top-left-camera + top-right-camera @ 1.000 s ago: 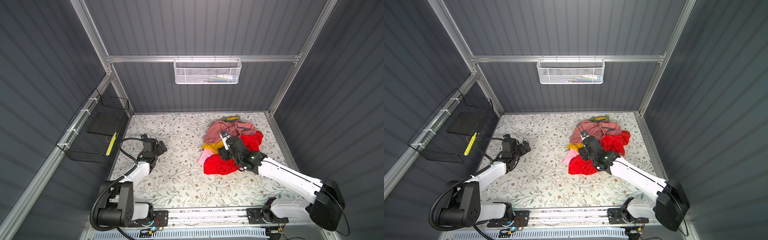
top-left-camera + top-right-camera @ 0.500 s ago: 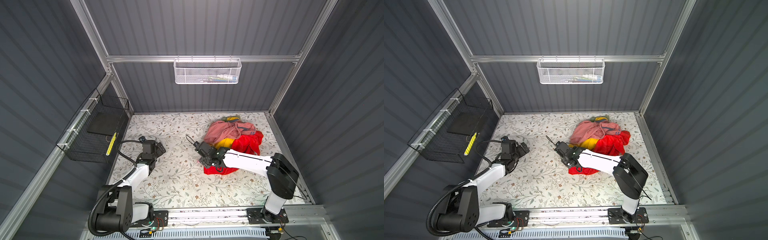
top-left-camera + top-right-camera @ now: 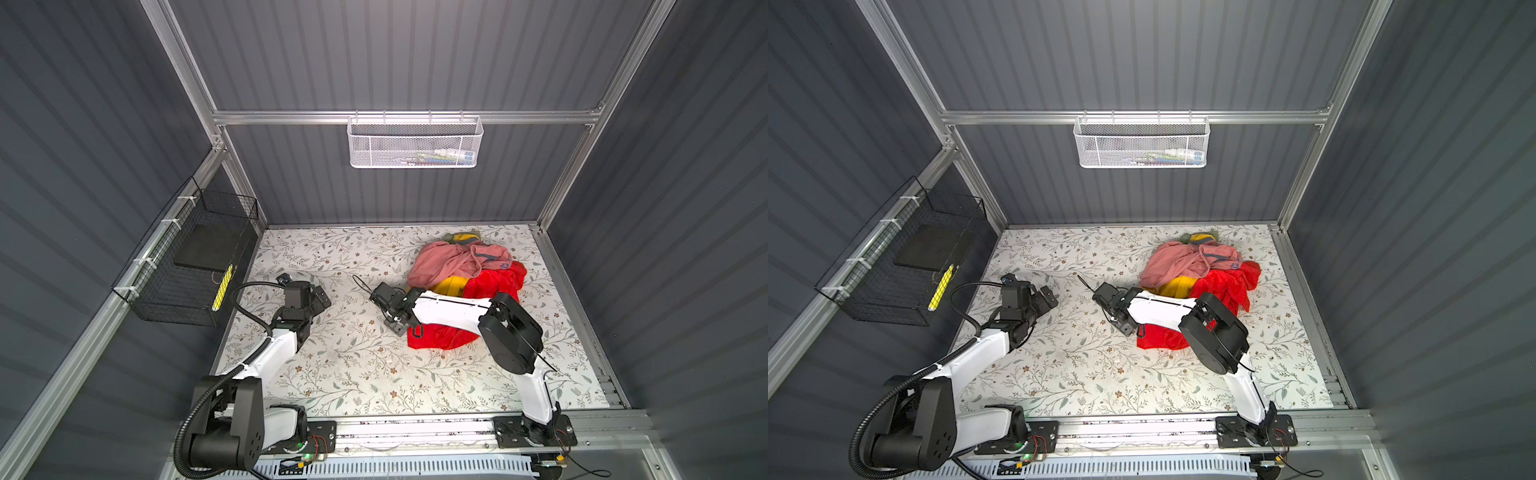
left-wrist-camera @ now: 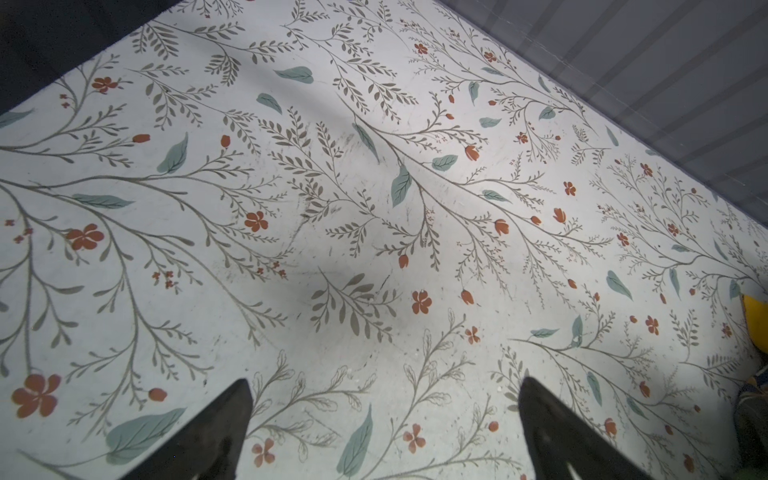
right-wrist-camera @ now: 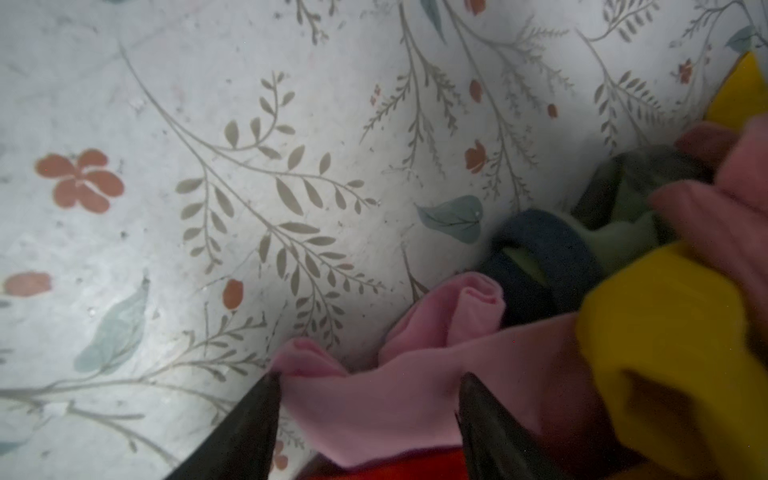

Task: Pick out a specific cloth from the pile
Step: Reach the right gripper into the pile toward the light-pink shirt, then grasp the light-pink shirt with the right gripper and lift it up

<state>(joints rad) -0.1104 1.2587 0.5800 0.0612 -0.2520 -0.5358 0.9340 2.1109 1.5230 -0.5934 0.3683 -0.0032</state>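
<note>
The pile [image 3: 457, 266] [image 3: 1183, 262] lies at the back right of the floral table: a dusty salmon cloth on top, mustard yellow [image 5: 665, 324] and bright red [image 3: 494, 282] below. The cloth [image 5: 440, 324], light pink, sticks out at the pile's left edge; in both top views my right arm hides it. My right gripper [image 5: 370, 376] [image 3: 407, 328] [image 3: 1133, 330] is low at that edge. Its jaws stand apart on either side of a fold of the cloth, which fills the gap between them. My left gripper [image 4: 384, 386] [image 3: 320, 299] [image 3: 1046, 301] is open over bare table at the left.
A black wire basket [image 3: 187, 270] hangs on the left wall. On the back wall hangs a white mesh basket [image 3: 415, 143]. Dark walls close in the table [image 3: 353, 365] on three sides. A dark blue band and olive cloth [image 5: 623, 199] lie beside the pink fold.
My right arm has swung from above the pile down to its left edge, and its jaws have narrowed around the pink cloth. The left arm has barely moved.
</note>
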